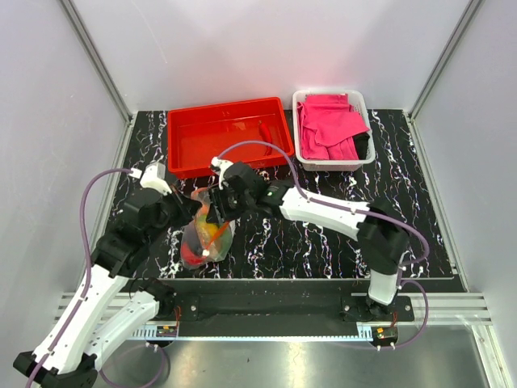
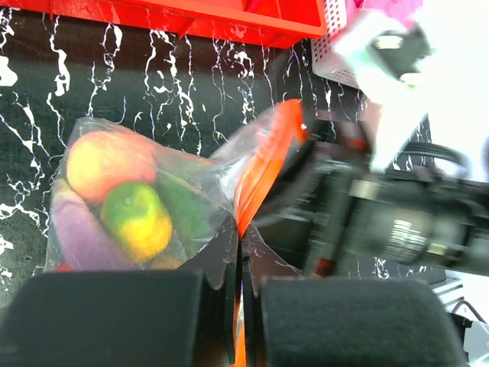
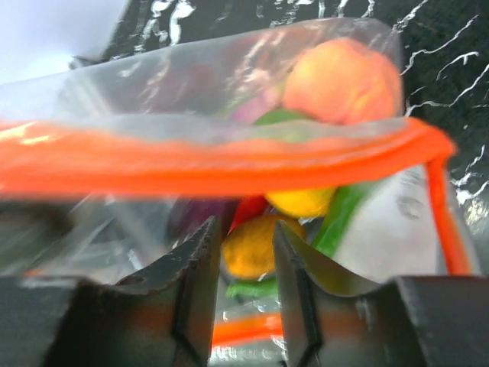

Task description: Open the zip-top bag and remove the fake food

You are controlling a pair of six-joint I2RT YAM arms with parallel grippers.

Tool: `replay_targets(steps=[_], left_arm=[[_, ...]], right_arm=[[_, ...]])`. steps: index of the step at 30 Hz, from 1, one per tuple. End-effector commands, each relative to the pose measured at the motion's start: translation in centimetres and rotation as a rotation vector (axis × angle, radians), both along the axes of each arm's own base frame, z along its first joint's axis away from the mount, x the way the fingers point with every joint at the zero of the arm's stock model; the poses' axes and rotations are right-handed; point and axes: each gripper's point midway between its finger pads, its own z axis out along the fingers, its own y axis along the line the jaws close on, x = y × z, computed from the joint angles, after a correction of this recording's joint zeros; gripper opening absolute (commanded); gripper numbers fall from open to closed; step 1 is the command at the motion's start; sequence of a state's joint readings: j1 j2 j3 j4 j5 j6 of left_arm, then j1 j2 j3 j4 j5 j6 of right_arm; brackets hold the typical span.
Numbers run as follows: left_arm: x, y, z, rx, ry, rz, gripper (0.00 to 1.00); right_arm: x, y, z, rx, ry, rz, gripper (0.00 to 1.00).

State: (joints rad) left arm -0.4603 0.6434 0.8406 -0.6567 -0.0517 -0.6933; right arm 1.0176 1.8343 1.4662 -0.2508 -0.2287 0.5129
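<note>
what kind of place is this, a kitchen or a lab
Probably a robot lab test cell: white walls on aluminium posts enclose a marbled black table, two robot arms are bolted at its edge, and a zip-top bag holds fake food.

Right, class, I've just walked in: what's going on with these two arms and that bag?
The left tool is shut on the orange zip strip of the zip-top bag, holding that edge raised. The right tool sits at the bag's mouth with its jaws apart, not visibly clamping anything. The fake food can be seen inside the bag.
</note>
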Motion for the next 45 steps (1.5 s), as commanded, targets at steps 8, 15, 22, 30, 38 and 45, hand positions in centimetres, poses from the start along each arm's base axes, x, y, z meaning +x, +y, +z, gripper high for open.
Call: replay_targets(steps=[8, 15, 22, 30, 38, 45], left_arm=[[1.6, -1.3, 0.1, -0.035, -0.013, -0.016, 0.00], [1.7, -1.8, -0.9, -0.049, 0.007, -0.026, 0.00], [1.1, -2.4, -1.9, -0.080, 0.026, -0.052, 0.00], [0.4, -1.0, -1.7, -0.041, 0.012, -0.020, 0.00], [0.2, 2.2, -1.0, 0.015, -0.024, 0.120, 0.00], [-0.4, 4.4, 0.1, 0.016, -0.068, 0.222, 0.00]], right_arm=[[1.7, 3.8, -3.5, 0.033, -0.067, 0.071, 0.64], [2.0, 5.1, -4.5, 0.063, -0.081, 0.101, 0.77], [4.4, 6.9, -7.3, 0.061, -0.081, 0.010, 0.89], [5.3, 6.2, -6.9, 0.023, -0.131, -0.017, 0.63], [3.7, 4.1, -2.8, 0.046, -0.161, 0.012, 0.22], [0.0, 3.2, 0.9, 0.139, -0.123, 0.154, 0.14]])
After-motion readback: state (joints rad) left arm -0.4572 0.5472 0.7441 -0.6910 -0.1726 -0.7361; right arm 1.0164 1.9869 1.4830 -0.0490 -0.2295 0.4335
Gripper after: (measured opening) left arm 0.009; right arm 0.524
